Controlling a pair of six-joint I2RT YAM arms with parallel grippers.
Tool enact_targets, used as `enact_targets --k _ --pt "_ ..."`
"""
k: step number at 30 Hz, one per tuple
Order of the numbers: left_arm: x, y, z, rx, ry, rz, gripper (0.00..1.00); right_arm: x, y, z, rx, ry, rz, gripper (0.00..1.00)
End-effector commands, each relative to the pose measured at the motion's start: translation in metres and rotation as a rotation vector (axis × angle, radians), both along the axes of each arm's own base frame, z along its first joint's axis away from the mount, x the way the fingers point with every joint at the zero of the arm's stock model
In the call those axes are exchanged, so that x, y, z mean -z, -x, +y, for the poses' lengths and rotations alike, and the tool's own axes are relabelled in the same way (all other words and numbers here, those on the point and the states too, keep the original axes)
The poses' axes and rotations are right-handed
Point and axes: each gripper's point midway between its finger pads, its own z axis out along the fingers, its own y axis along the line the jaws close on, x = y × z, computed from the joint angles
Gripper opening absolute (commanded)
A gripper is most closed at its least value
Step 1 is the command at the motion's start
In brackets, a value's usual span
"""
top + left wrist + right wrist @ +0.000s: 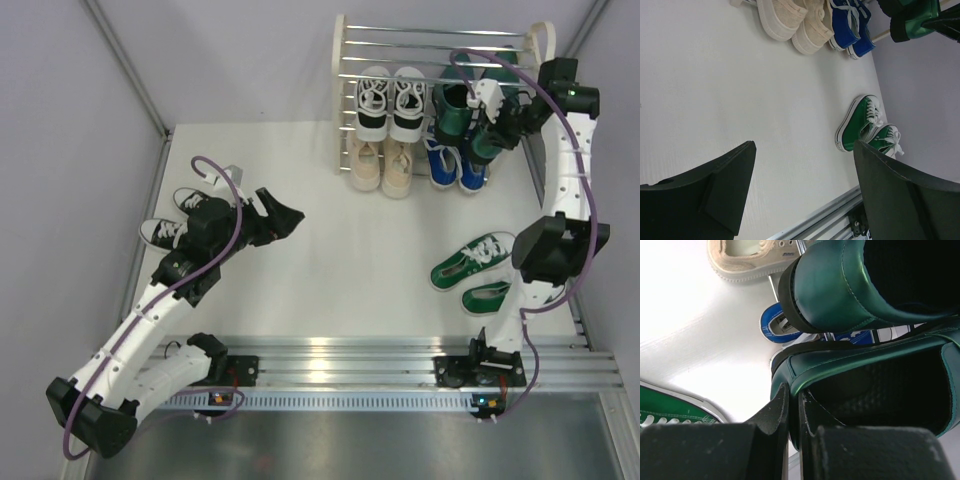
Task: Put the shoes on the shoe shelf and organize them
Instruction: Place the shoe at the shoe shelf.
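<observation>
The dark green dress shoe [875, 365] sits at the right half of the shoe shelf [345, 60], its heel turned toward the right claw [794, 405]. That claw is closed on the shoe's thin heel rim, one finger [772, 412] outside the leather and the other inside the opening. Whether the sole rests on the chrome bars cannot be told. Just beside it, toward the shelf's middle, the second dress shoe [840, 285] lies with its heel also facing out, the two nearly touching.

Below them, on the lowest level, the blue sneakers [455, 168] stand side by side, heels toward the arms. To their left are the beige lace-ups [382, 163], and above those, one tier up, the black-and-white sneakers [392, 100].

On the worktop [330, 250], near the right arm's elbow and well apart from the shelf, the green sneakers [472, 262] lie side by side, tilted, laces up. At the far left edge of the worktop a second black-and-white pair [180, 215] lies just behind the left arm's wrist.

The left claw [804, 152] hangs over bare worktop with its fingers spread wide and nothing between them, pointing toward the green sneakers.
</observation>
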Motion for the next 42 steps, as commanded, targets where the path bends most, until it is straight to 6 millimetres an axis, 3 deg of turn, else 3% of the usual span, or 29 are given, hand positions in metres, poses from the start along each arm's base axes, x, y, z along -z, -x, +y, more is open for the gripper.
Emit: enact_targets --k 1,8,13,14,21,27,28,33,37,42 --pt "-0.034 -0.002 -0.001 0.002 0.044 -0.079 0.84 -0.060 -0.050 0.017 -0.098 0.040 -0.330 0.00" --pt "-0.034 -0.003 -0.001 -0.003 0.050 -0.075 0.84 -0.084 -0.075 0.002 0.012 0.037 -0.423 0.00" --pt "-0.036 -0.004 -0.001 -0.002 0.052 -0.077 0.84 -0.096 -0.071 0.006 0.012 -0.009 -0.442 0.00" --pt "-0.036 -0.004 -0.002 0.002 0.052 -0.079 0.84 -0.091 -0.062 0.017 -0.051 -0.046 -0.413 0.00" --pt "-0.036 -0.003 -0.004 0.013 0.055 -0.075 0.84 -0.077 -0.035 0.036 -0.217 -0.087 -0.350 0.00" --pt "-0.035 -0.001 -0.003 0.014 0.060 -0.074 0.84 -0.061 -0.034 0.032 -0.245 -0.048 -0.315 0.00" --pt "-0.035 -0.001 -0.003 0.010 0.061 -0.074 0.84 -0.051 -0.029 0.033 -0.270 -0.040 -0.279 0.00" --pt "-0.034 -0.003 -0.005 0.016 0.060 -0.069 0.84 -0.043 -0.019 0.038 -0.344 -0.029 -0.254 0.00" --pt "-0.036 -0.004 -0.006 0.021 0.059 -0.071 0.84 -0.040 -0.030 0.029 -0.272 -0.015 -0.264 0.00" --pt "-0.034 -0.004 -0.007 0.022 0.065 -0.065 0.84 -0.045 -0.062 0.004 -0.087 0.016 -0.308 0.02"
